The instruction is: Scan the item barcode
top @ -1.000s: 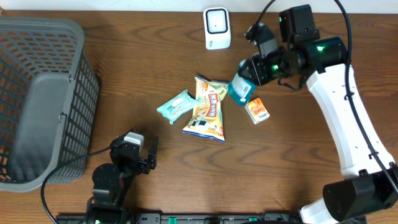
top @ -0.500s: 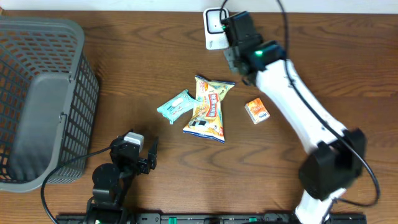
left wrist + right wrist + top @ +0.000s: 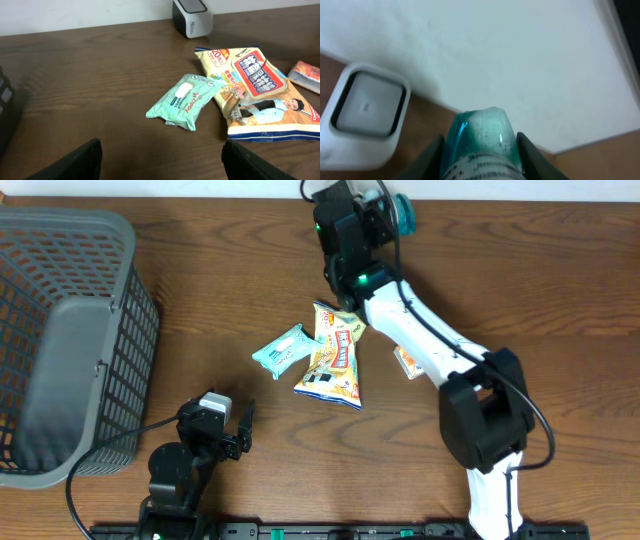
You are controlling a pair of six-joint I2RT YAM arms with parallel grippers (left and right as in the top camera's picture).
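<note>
Overhead: the right arm [image 3: 430,340] is stretched to the far edge of the surface [image 3: 200,270], with the right claw [image 3: 388,204] carrying a teal bottle [image 3: 403,211]. A snack bag [image 3: 335,355] and a wipes pack [image 3: 283,350] lie side by side mid-surface, and there's a basket [image 3: 60,330] far left.

Left wrist: the left claw [image 3: 160,162] is spread wide, nothing in it. The scanner [image 3: 192,17] stands at the back.

Right wrist: the claw is pinching the bottle, held up just right of the scanner's window.

Overhead straight down on table [image 3: 230,270], left wrist low, both wrists sharing scanner [image 3: 190,18], right close.
</note>
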